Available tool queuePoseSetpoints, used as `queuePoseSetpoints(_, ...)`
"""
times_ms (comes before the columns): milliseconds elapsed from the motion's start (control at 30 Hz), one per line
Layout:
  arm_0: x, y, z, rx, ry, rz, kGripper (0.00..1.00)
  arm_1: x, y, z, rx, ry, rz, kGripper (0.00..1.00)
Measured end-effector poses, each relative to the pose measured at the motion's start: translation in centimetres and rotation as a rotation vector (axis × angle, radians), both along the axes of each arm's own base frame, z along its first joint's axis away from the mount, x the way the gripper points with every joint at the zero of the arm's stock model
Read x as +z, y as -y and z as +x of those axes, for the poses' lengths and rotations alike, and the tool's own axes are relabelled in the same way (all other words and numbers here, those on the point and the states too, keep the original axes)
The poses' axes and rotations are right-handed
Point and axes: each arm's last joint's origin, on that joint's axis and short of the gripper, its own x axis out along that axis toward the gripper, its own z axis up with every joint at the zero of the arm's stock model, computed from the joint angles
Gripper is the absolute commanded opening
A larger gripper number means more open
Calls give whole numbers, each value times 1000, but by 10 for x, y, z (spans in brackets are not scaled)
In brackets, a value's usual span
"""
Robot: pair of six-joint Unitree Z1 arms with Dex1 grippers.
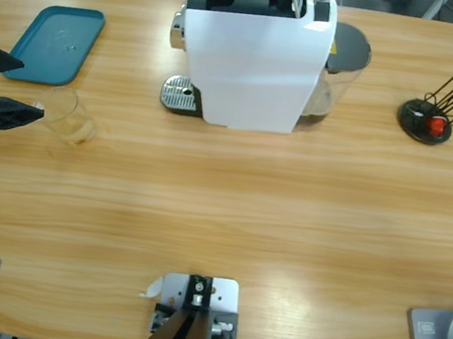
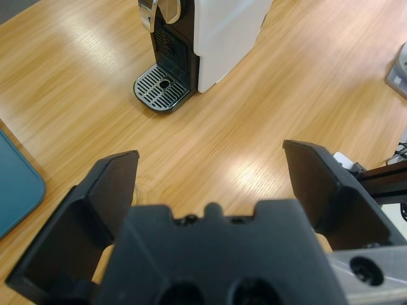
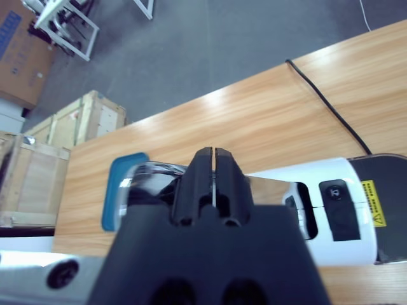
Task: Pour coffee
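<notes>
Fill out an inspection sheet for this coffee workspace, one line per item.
Surface: long wooden table, bare in front.
Job's things: white coffee machine with drip tray empty; clear plastic cup at the left, below the left gripper's jaws; no coffee seen in it.
Clutter: teal tray; black stand with thin rods.
Grippers: left gripper open above the cup; right gripper shut, over the machine's top.
Cables: black cable across the table in the right wrist view.
Surroundings: grey floor, wooden crates, cardboard box.
</notes>
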Motion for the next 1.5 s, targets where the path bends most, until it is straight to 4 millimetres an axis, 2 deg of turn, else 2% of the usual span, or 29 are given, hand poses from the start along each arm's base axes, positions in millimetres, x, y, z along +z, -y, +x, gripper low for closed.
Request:
queuePoseSetpoints(300,-1,0,0,-4,1,5,1000,-11,-15,3,9,-15,-12,0)
queuePoseSetpoints(500,-2,1,1,-7,-5,9,1000,-6,-33,-1,40,-8,3,0)
queuePoseSetpoints(667,-2,1,1,-8,-7,8,1000,-6,-40,-2,48,-10,3,0)
queuePoseSetpoints(1000,-7,0,1,-7,-21,13,1000,-39,-72,-7,104,-71,-49,0)
queuePoseSetpoints(1500,-8,-1,1,-4,-24,15,1000,-46,-73,-6,113,-103,-58,0)
